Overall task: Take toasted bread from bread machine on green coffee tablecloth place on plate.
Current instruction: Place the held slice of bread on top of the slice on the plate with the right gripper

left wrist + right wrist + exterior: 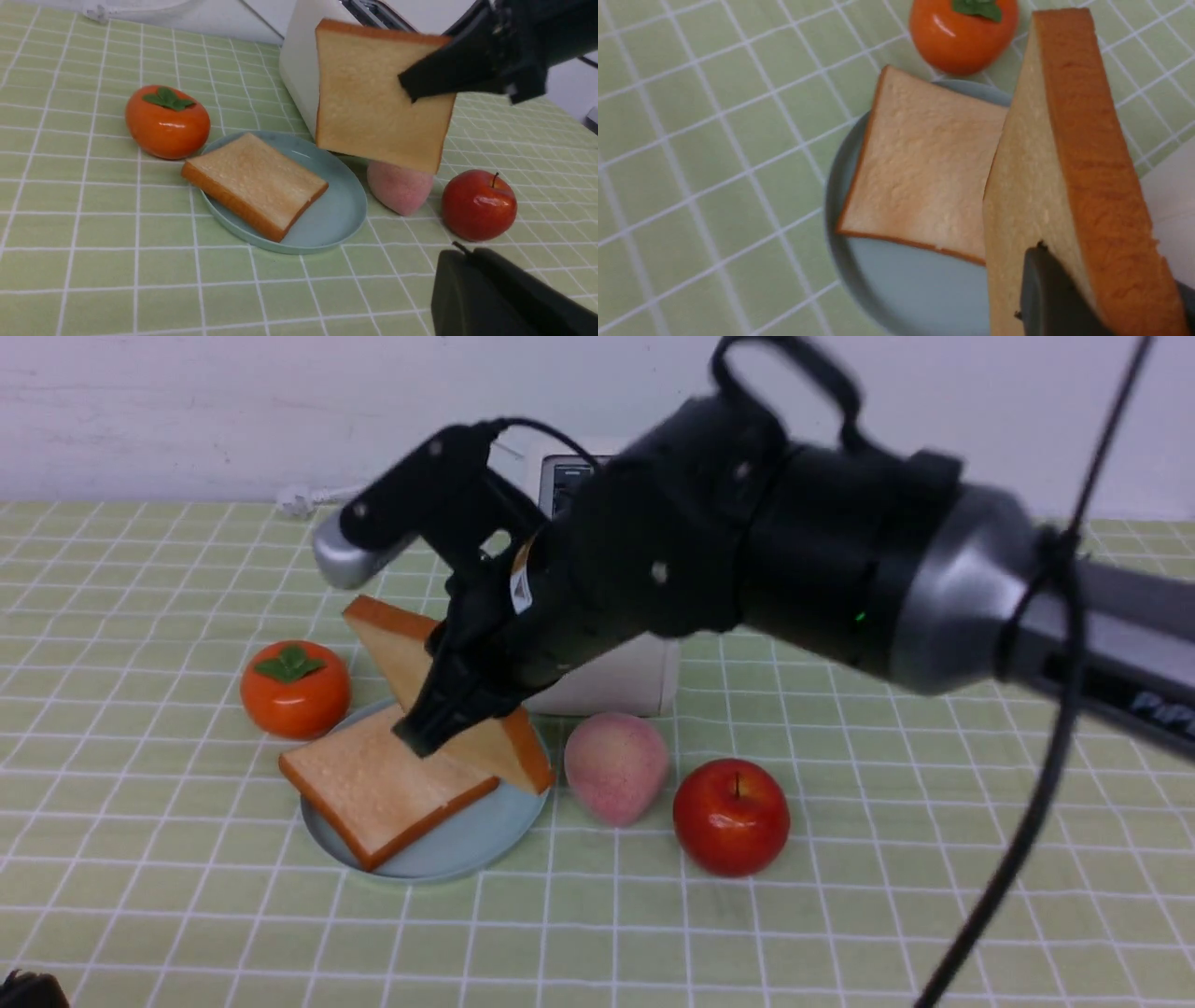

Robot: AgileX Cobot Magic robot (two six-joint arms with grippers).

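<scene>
The right gripper [476, 686] pinches a toast slice [1029, 186] above the light-blue plate [448, 854]; the left gripper [486, 280] is pressed together. Lower gently before releasing (another slice [392, 775] already lies there).

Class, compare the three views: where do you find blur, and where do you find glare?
Front view: right gripper softly blurred, bright glint on the red apple; left wrist view: that gripper soft too; right wrist view: white highlight on the persimmon, tablecloth slightly soft.
</scene>
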